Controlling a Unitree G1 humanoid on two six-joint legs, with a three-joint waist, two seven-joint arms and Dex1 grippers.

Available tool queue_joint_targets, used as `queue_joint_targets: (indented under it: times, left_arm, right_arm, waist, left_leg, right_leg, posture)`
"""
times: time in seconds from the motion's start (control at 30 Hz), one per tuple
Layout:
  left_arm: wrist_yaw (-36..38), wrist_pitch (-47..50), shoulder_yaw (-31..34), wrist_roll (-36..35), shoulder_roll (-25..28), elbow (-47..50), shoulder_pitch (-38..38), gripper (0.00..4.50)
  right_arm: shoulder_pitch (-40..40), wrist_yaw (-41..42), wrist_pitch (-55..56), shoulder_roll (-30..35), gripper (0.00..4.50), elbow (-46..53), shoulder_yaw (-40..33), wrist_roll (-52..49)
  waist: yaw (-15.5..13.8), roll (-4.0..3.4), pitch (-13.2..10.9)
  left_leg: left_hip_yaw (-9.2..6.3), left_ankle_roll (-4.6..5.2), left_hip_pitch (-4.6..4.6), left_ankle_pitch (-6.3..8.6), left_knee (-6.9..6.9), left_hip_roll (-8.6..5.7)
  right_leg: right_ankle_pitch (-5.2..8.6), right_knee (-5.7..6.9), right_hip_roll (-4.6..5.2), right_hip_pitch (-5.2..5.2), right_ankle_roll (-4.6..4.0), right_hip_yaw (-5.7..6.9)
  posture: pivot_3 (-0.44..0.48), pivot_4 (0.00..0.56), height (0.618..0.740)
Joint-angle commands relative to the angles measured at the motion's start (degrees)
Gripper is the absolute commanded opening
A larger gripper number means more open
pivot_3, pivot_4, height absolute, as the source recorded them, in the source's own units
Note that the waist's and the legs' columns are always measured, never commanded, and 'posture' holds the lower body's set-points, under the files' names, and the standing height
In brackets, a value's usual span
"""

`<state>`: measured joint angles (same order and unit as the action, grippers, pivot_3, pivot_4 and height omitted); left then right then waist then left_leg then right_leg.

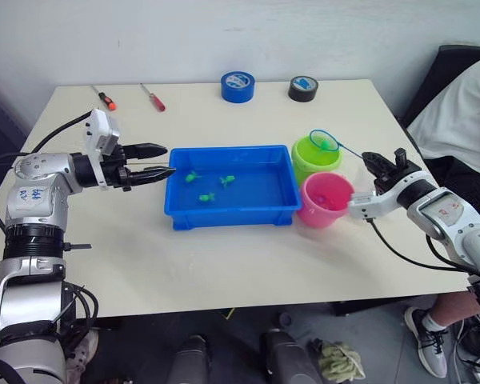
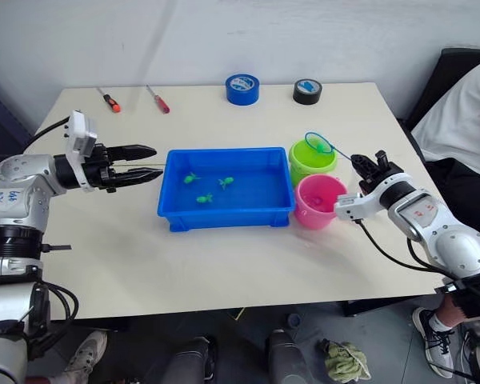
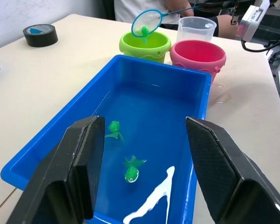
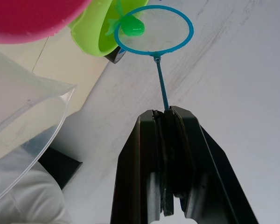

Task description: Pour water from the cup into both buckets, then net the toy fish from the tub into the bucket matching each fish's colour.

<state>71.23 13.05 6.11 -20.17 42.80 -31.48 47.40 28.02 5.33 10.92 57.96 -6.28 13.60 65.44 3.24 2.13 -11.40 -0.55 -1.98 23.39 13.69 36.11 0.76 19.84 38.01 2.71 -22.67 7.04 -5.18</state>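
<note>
The blue tub (image 1: 176, 214) sits mid-table with water and three green toy fish (image 1: 226, 180) in it. To its right stand the lime green bucket (image 1: 304, 164) and, nearer, the pink bucket (image 1: 320, 214). The clear cup (image 3: 196, 28) stands just right of the pink bucket. My right gripper (image 1: 368, 158) is shut on the net's thin handle. The net's blue hoop (image 1: 323, 141) hangs over the green bucket with a green fish (image 4: 130, 25) at its rim. My left gripper (image 1: 170, 159) is open and empty at the tub's left end.
A blue tape roll (image 1: 238, 86) and a black tape roll (image 1: 303, 88) lie at the table's far edge. Two red-handled screwdrivers (image 1: 106, 99) lie at the far left. A person in white (image 1: 464, 104) sits beside the table's right side.
</note>
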Motion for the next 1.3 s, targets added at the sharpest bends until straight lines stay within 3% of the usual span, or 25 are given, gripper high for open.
queue_joint_targets:
  times: [0.03,0.43,1.3]
  left_arm:
    - [0.2,-0.8,1.0,-0.2,0.6,0.8,1.4,3.03]
    - [0.0,-0.4,1.2,-0.2,0.9,1.2,1.0,3.03]
    - [-0.3,0.9,1.8,-0.5,2.0,3.1,-0.8,3.03]
  right_arm:
    - [0.1,-1.9,-1.6,0.4,0.00,1.7,-1.0,1.7]
    - [-3.6,-0.9,-1.4,-0.3,0.00,4.2,-1.2,1.1]
    - [-1.3,-0.4,-3.8,-2.3,0.00,2.9,-2.4,-0.3]
  waist:
    - [0.0,0.00,0.0]
    - [0.0,0.00,0.0]
    - [0.0,0.00,0.0]
  left_leg:
    - [0.00,0.00,0.00,0.00,0.00,0.00]
    - [0.06,0.00,-0.03,0.00,0.01,0.00]
    - [0.10,0.00,-0.08,0.00,0.04,0.02]
  right_leg:
    - [0.00,0.00,0.00,0.00,0.00,-0.01]
    - [0.00,0.05,-0.02,0.01,0.00,-0.05]
    - [0.00,0.12,-0.04,0.02,0.00,-0.08]
  posture:
    - [0.000,0.150,0.734]
    - [0.000,0.150,0.734]
    - [0.000,0.150,0.734]
